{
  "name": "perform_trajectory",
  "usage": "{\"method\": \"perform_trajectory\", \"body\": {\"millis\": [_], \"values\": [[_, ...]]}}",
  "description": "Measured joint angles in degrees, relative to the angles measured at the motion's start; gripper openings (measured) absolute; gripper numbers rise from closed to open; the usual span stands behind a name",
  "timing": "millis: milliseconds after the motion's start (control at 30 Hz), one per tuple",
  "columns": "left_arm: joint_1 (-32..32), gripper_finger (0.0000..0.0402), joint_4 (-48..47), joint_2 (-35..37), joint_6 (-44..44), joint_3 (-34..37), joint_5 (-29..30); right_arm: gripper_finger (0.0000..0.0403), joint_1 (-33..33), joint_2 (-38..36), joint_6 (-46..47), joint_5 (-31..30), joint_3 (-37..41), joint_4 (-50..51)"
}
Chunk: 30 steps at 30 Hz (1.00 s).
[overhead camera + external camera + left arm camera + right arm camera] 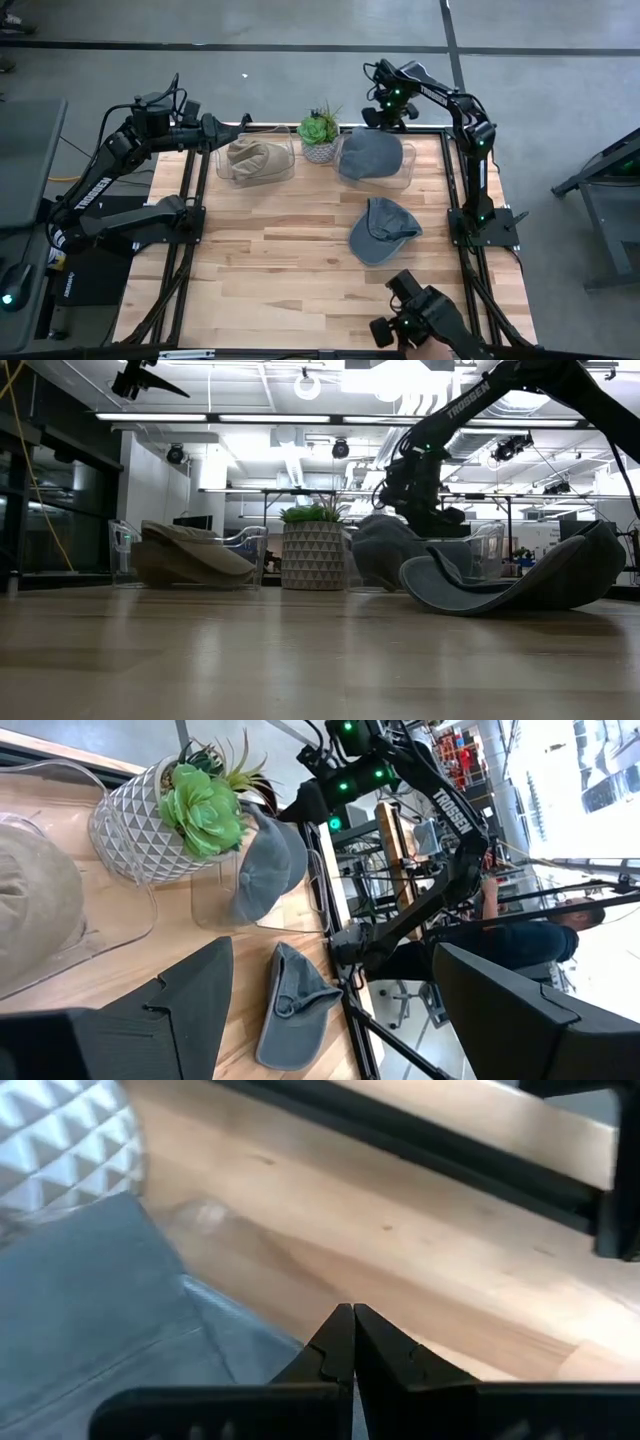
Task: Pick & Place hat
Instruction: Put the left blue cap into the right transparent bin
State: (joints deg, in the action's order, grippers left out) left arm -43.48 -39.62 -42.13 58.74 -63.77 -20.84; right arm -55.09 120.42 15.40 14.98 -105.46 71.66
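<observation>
A grey hat (382,230) lies on the wooden table right of centre, its brim curling up (520,585). A second grey hat (370,153) sits in a clear bin at the back, and a tan hat (255,160) sits in another clear bin to its left. My right gripper (380,118) is shut and points down over the far edge of the grey hat's bin (90,1310); I see no touch. My left gripper (218,130) is open at the far left, beside the tan hat's bin (35,900), with nothing between its fingers (170,1015).
A potted succulent (320,132) stands between the two bins. Black frame rails (190,200) run along both sides of the table. Another dark device (420,320) sits at the near right edge. A person (520,940) is beyond the table's right side. Bare wood (270,260) spans the near half.
</observation>
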Motion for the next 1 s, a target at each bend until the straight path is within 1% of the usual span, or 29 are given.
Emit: {"method": "perform_trajectory", "body": {"millis": [267,300,400,433,567,700,833,933,1000], "values": [[0.0,0.0303,0.0,0.0,0.0,0.0,0.0,0.0,0.4,-0.1,-1.6,1.1,-4.2,6.8],[0.0,0.0303,0.0,0.0,-0.1,0.0,0.0,0.0,0.5,-0.1,-1.8,0.2,-4.3,7.2],[0.0,0.0303,0.0,0.0,-0.3,0.0,0.0,0.0,1.5,-0.1,-2.0,-5.5,-4.5,7.4],[0.0,0.0303,0.0,0.0,-0.3,0.0,0.0,0.0,1.8,-0.1,-2.2,-6.3,-4.5,7.4],[0.0,0.0303,0.0,0.0,-0.4,0.0,0.0,0.0,3.3,-0.4,-3.4,-4.3,-4.5,7.6],[0.0,0.0303,0.0,0.0,-0.5,0.0,0.0,0.0,5.7,-2.9,-4.7,-6.9,-4.5,8.0],[0.0,0.0303,-0.1,0.0,-1.3,0.0,-0.1,0.0,8.8,-6.3,-8.5,-8.8,-4.5,7.9],[0.0,0.0303,-0.9,0.0,-1.6,0.0,-0.1,0.0,12.4,-8.6,-11.8,-10.3,-4.5,7.8],[0.0,0.0303,-1.1,0.0,-2.0,0.0,-0.1,0.0,15.2,-9.8,-15.6,-12.3,-3.8,7.5]]}}
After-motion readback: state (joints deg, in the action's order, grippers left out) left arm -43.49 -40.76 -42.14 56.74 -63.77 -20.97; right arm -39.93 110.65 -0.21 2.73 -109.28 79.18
